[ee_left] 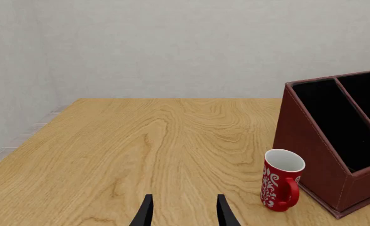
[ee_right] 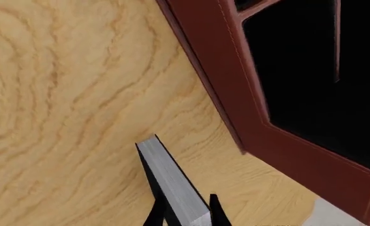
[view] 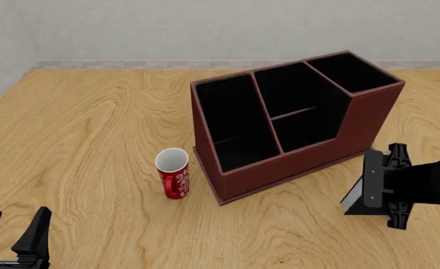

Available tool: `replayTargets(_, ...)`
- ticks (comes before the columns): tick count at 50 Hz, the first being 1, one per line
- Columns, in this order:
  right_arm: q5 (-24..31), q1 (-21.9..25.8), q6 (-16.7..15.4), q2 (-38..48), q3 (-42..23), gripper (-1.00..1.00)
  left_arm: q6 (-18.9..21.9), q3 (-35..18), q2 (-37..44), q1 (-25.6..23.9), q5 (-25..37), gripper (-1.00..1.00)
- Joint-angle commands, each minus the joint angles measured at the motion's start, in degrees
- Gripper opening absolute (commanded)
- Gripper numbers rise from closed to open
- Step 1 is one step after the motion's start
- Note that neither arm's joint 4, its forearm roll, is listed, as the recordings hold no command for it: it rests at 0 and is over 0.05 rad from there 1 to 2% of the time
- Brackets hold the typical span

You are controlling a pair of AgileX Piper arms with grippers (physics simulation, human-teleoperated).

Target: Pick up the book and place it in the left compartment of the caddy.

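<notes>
The book (view: 372, 180) is a black slab with pale page edges, standing on edge just right of the caddy's near right corner. My right gripper (view: 388, 186) is shut on it. In the right wrist view the book (ee_right: 172, 183) sticks out between the two fingers, its grey page edge facing the camera. The reddish-brown caddy (view: 369, 117) stands mid-table, and its long left compartment (view: 228, 117) shows only black lining. My left gripper (view: 14, 225) is open and holds nothing at the near left edge. It appears in its own view (ee_left: 185, 213) with only bare wood between the fingers.
A red patterned cup (view: 173, 172) with a white inside stands upright just left of the caddy's near left corner, also seen as the cup (ee_left: 281, 179) beside the caddy (ee_left: 304, 141). The caddy's wall (ee_right: 222, 56) fills one side of the right wrist view.
</notes>
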Motion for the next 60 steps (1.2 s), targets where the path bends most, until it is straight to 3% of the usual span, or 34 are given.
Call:
replayTargets(1, 2.37, -0.12, 1.6, -0.95, 0.37, -1.0, 0.0, 0.0, 0.0, 0.0, 0.0, 1.0)
replayTargets(28, 16.51, -1.78, -1.3, -15.32, -2.69, -1.0, 0.0, 0.0, 0.0, 0.0, 0.0, 1.0)
replayTargets(35, 21.55, 0.47, 0.68, -19.98, -3.46, -1.0, 0.0, 0.0, 0.0, 0.0, 0.0, 1.0)
replayTargets(36, 22.38, -0.15, -0.66, -21.54, -2.6, -1.0, 0.0, 0.0, 0.0, 0.0, 0.0, 1.0)
replayTargets(39, 24.43, 0.37, -0.06, -23.59, -3.3, -1.0, 0.0, 0.0, 0.0, 0.0, 0.0, 1.0)
replayTargets(42, 27.05, 2.79, 2.54, -25.13, -5.02, -1.0, 0.0, 0.0, 0.0, 0.0, 0.0, 1.0)
replayTargets(43, 28.18, 2.58, 1.73, -26.62, -4.59, -1.0, 0.0, 0.0, 0.0, 0.0, 0.0, 1.0)
replayTargets(45, 30.54, 6.55, 6.08, -26.77, -7.17, -1.0, 0.0, 0.0, 0.0, 0.0, 0.0, 1.0)
replayTargets(50, 33.33, 8.25, 8.33, -28.36, -9.13, -1.0, 0.0, 0.0, 0.0, 0.0, 0.0, 1.0)
replayTargets(52, 35.2, 11.02, 12.42, -28.25, -11.69, -1.0, 0.0, 0.0, 0.0, 0.0, 0.0, 1.0)
replayTargets(54, 36.51, 11.45, 13.75, -28.7, -12.83, -1.0, 0.0, 0.0, 0.0, 0.0, 0.0, 1.0)
replayTargets(55, 37.2, 12.49, 15.87, -28.6, -14.23, -1.0, 0.0, 0.0, 0.0, 0.0, 0.0, 1.0)
replayTargets(58, 37.67, 12.93, 16.74, -29.47, -14.94, -1.0, 0.0, 0.0, 0.0, 0.0, 0.0, 1.0)
replayTargets(60, 37.83, 14.41, 19.61, -29.88, -16.67, -1.0, 0.0, 0.0, 0.0, 0.0, 0.0, 1.0)
